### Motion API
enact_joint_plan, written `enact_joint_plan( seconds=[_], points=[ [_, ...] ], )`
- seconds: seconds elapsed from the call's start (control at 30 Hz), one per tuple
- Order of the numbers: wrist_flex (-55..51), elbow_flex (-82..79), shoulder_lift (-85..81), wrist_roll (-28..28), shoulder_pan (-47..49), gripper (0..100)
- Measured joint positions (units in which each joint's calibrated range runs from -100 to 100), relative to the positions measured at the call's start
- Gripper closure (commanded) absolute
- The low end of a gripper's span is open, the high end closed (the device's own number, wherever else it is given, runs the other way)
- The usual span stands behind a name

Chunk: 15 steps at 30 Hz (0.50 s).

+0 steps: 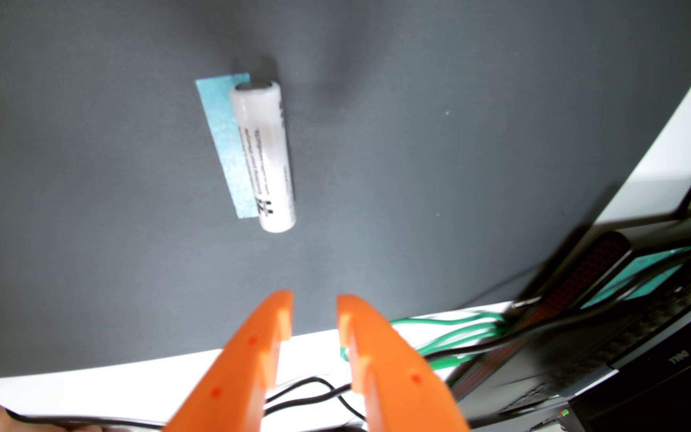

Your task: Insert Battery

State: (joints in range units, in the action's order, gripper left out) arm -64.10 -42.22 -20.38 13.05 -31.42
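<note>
A white cylindrical battery with black print lies on the dark grey mat, partly on a strip of blue tape. My gripper has two orange fingers that enter from the bottom edge. The jaws stand a little apart with nothing between them. The fingertips are below the battery's near end in the picture, apart from it. No battery holder or slot shows in this view.
The mat ends on a white table at the bottom and right. Green wires and black cables lie there. Dark electronics and a black Dell device stand at the lower right.
</note>
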Motion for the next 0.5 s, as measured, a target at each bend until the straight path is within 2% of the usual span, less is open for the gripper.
enact_joint_plan(
  seconds=[0.13,0.3,0.5],
  points=[
    [0.00,-0.99,0.00,0.00,0.00,93],
    [0.00,-3.07,0.00,-0.26,1.80,88],
    [0.00,-3.71,0.00,-0.51,2.79,88]
  ],
)
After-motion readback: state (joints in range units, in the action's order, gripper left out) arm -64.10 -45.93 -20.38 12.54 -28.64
